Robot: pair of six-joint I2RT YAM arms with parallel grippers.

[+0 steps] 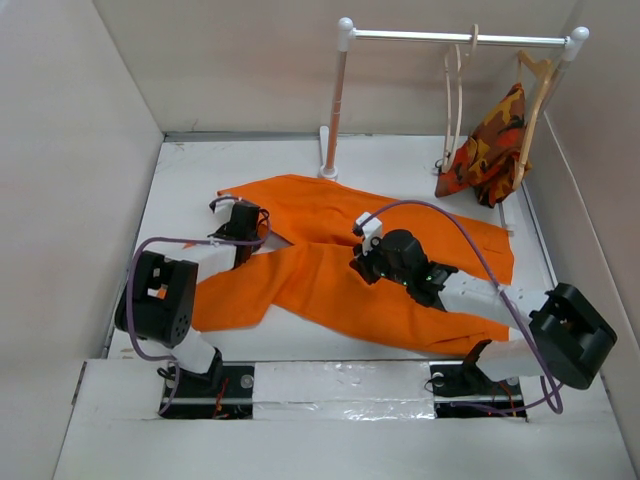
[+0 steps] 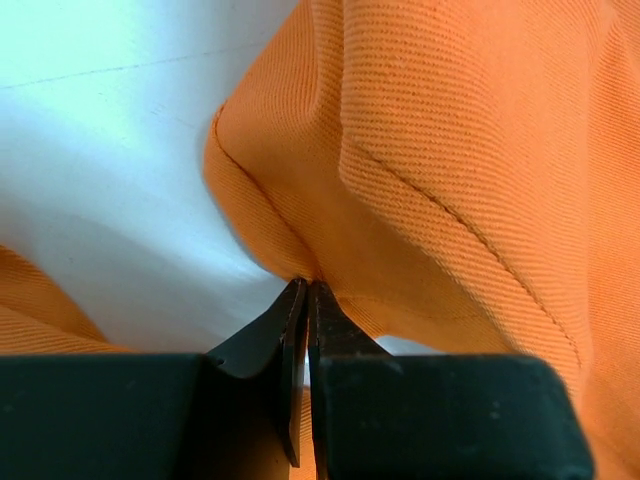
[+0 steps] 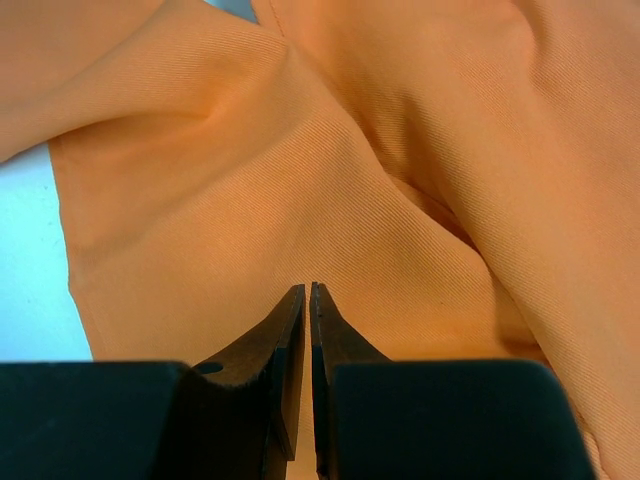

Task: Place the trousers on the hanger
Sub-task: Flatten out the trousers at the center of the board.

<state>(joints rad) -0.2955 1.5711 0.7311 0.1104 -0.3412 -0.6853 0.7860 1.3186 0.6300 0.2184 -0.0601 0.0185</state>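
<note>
The bright orange trousers lie spread across the white table. The pale wooden hanger hangs empty from the rail at the back right. My left gripper is at the trousers' left edge; in the left wrist view its tips are shut on a folded hem of the trousers, lifted a little off the table. My right gripper sits over the middle of the trousers; in the right wrist view it is shut, with smooth cloth just beyond and no fold visibly pinched.
A white clothes rack stands at the back, its rail running right. A second wooden hanger on it holds a camouflage garment. Beige walls enclose the table on three sides.
</note>
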